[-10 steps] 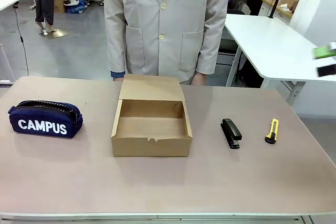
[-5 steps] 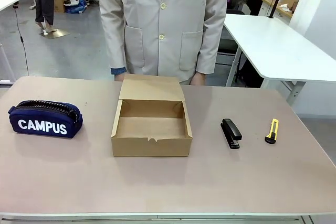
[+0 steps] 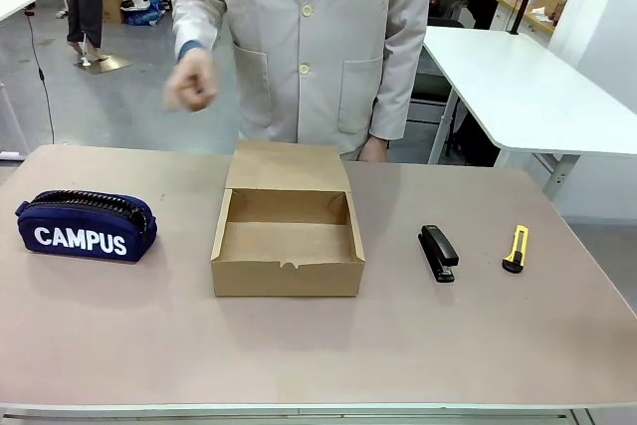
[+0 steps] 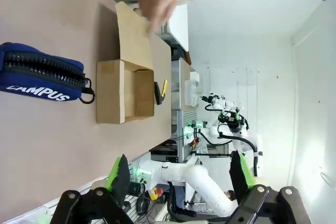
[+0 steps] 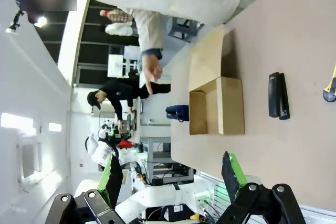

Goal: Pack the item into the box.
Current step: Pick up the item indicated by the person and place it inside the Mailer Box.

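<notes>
Person's hand (image 3: 191,80) has lifted; pouch (image 3: 85,227) lies outside box (image 3: 287,236)

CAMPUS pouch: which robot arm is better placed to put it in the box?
Probably the left arm: the pouch lies at the table's left end, left of the box, on that arm's side. The right must reach across the box.

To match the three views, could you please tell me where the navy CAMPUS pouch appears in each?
Front view: CAMPUS pouch at far left, left of the box.
Left wrist view: pouch at the left edge, beside the box.
Right wrist view: pouch small, near centre, just left of the box.
Shared landmark: the open box.
</notes>
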Controlling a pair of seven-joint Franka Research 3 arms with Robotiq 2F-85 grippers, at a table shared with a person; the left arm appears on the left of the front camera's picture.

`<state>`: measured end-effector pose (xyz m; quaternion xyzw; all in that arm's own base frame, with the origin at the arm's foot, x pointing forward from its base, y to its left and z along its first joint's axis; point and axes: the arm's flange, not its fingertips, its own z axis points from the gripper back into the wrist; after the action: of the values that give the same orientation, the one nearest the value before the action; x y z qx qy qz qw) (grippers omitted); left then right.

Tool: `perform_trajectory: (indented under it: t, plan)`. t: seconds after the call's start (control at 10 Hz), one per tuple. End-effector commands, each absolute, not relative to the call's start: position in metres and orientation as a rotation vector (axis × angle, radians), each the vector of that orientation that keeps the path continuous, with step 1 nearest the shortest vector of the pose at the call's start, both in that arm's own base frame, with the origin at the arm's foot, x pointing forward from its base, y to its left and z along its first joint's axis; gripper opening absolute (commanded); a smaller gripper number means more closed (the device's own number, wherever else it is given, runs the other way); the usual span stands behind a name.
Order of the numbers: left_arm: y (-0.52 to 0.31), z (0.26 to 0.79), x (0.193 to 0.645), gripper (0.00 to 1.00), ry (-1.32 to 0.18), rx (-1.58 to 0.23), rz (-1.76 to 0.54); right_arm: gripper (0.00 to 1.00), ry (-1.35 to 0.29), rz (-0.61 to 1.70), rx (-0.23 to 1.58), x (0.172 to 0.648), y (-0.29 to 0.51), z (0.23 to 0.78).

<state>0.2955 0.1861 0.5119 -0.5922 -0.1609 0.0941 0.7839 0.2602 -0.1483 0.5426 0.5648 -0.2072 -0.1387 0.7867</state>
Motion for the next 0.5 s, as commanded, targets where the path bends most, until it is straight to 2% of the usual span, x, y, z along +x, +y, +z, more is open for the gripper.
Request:
perform_trajectory:
  t: [0.0,0.4]
  plan:
    - [0.1926,0.5133,0.2924,1.00,-0.354,-1.265,0.175,1.00,-0.479,-0.284,1.235,0.2634,-0.1530,0.5426]
    - [0.1926,0.5133,0.2924,1.00,-0.354,-1.265,0.175,1.00,-0.479,-0.284,1.235,0.2634,-0.1530,0.5426]
